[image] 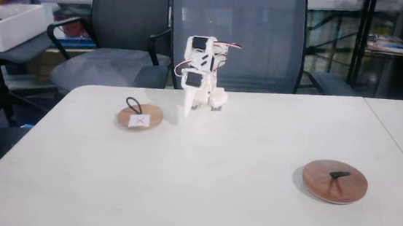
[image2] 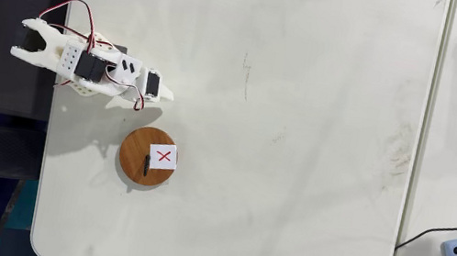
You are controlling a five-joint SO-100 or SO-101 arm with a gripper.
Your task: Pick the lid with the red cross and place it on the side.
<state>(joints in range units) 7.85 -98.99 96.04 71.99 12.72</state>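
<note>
Presently: lid with the red cross (image2: 149, 158), small wooden disc, flat on white tabletop (image2: 298, 158) just beside folded arm. Likely light, rigid, smooth-edged; best taken by thin black loop handle (image: 135, 106) standing near its middle. End effector (image: 185, 113) pointing down to tabletop, empty, clear of lid; opening impossible to tell. Similar-sized brown lid (image: 334, 182) well apart.

Even, bright indoor light from above, white table (image: 203, 179) near overexposed with mild glare, soft faint shadows beside the arm (image2: 90, 68) in a fixed view, slightly soft, hazy focus in the lower-angle fixed view, background chairs (image: 230, 35) dim, no marked edge distortion
</note>
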